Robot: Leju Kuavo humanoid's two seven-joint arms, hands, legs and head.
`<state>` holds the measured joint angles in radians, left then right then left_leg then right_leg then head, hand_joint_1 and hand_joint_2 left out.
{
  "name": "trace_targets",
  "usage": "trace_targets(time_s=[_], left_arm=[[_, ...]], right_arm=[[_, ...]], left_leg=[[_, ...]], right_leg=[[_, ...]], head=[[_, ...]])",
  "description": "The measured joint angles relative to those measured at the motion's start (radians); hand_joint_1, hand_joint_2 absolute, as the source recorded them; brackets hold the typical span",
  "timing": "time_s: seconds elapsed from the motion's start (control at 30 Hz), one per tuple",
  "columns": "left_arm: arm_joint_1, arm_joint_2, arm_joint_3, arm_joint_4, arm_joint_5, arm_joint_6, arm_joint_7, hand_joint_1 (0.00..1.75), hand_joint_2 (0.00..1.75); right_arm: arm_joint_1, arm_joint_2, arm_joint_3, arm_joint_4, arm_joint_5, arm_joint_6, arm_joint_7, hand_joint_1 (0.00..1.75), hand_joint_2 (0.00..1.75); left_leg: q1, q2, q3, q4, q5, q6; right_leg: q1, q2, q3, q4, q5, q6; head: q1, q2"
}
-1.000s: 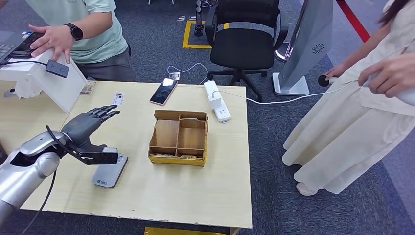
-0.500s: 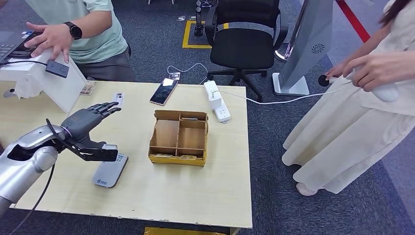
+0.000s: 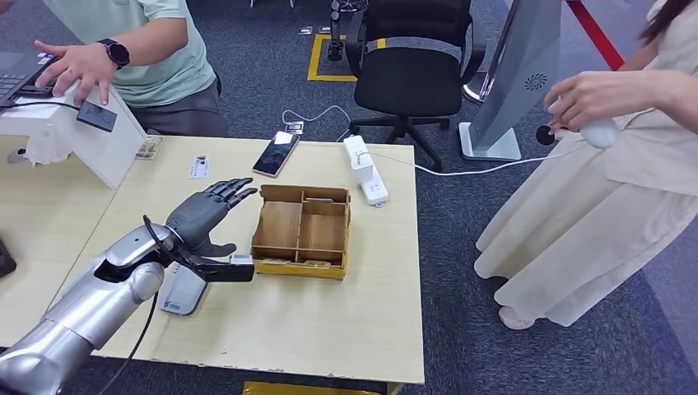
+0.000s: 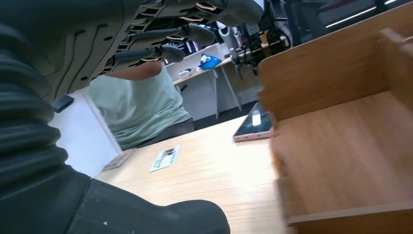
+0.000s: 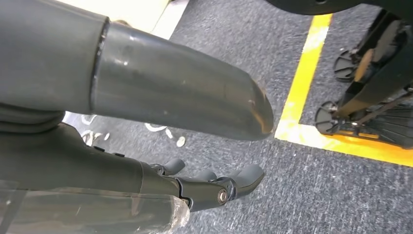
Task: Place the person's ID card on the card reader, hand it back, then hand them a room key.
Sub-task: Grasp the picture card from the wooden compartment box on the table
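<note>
1. A pale wooden table (image 3: 272,329) stands on dark carpet, with an office chair (image 3: 409,70) beyond its far edge.
2. Two people are here: one seated past the far left corner, one in a cream dress (image 3: 593,206) off the right edge.
3. The left hand (image 3: 202,216) hovers above the table with fingers spread, holding nothing, between the grey card reader (image 3: 182,290) near the front left and the wooden organizer box (image 3: 301,230) in the middle.
4. The right hand (image 5: 214,187) hangs toward the floor; whether it is open I cannot tell.
5. I count one reader, one box, one phone (image 3: 275,153) and two small cards (image 3: 197,165) near the far edge. I can't tell whether either is the ID.
6. If a room key from the box is next, I'd lower the fingers squarely over one compartment, clear of the dividers.
</note>
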<state>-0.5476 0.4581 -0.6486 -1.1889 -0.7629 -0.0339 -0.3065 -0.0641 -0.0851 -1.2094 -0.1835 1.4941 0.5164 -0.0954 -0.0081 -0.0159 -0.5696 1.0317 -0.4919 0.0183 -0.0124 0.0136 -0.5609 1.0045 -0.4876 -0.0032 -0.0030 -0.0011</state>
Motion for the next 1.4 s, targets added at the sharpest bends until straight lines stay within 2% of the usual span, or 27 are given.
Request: trace_targets(time_s=[0.23,0.4,0.67,1.3,1.4], left_arm=[[-0.04,-0.098,-0.023,0.073,-0.03,0.012,-0.011,0.0,1.75],[-0.066,-0.133,-0.03,0.103,-0.055,0.024,-0.006,0.0,1.75],[-0.094,-0.149,-0.033,0.117,-0.104,0.076,0.036,0.0,1.75],[-0.095,-0.151,-0.033,0.117,-0.117,0.089,0.049,0.0,1.75],[-0.096,-0.139,-0.03,0.117,-0.132,0.081,0.049,0.0,1.75]], right_arm=[[-0.002,0.0,0.013,0.001,0.002,0.003,0.0,0.0,0.0],[-0.002,0.0,0.015,0.002,0.002,0.004,0.0,0.0,0.0],[-0.001,0.0,0.015,0.002,-0.003,0.006,0.0,0.0,0.0],[0.0,0.0,0.015,0.002,-0.009,0.005,0.0,0.0,0.0],[0.002,0.0,0.015,0.002,-0.014,0.005,0.001,0.0,0.0]], left_leg=[[0.0,0.0,0.0,0.0,0.0,0.0],[0.0,0.0,0.0,0.0,0.0,0.0],[0.0,0.0,0.0,0.0,0.0,0.0],[0.0,0.0,0.0,0.0,0.0,0.0],[0.0,0.0,0.0,0.0,0.0,0.0]], right_leg=[[0.0,0.0,0.0,0.0,0.0,0.0],[0.0,0.0,0.0,0.0,0.0,0.0],[0.0,0.0,0.0,0.0,0.0,0.0],[0.0,0.0,0.0,0.0,0.0,0.0],[0.0,0.0,0.0,0.0,0.0,0.0]], head=[[0.0,0.0],[0.0,0.0],[0.0,0.0],[0.0,0.0],[0.0,0.0]])
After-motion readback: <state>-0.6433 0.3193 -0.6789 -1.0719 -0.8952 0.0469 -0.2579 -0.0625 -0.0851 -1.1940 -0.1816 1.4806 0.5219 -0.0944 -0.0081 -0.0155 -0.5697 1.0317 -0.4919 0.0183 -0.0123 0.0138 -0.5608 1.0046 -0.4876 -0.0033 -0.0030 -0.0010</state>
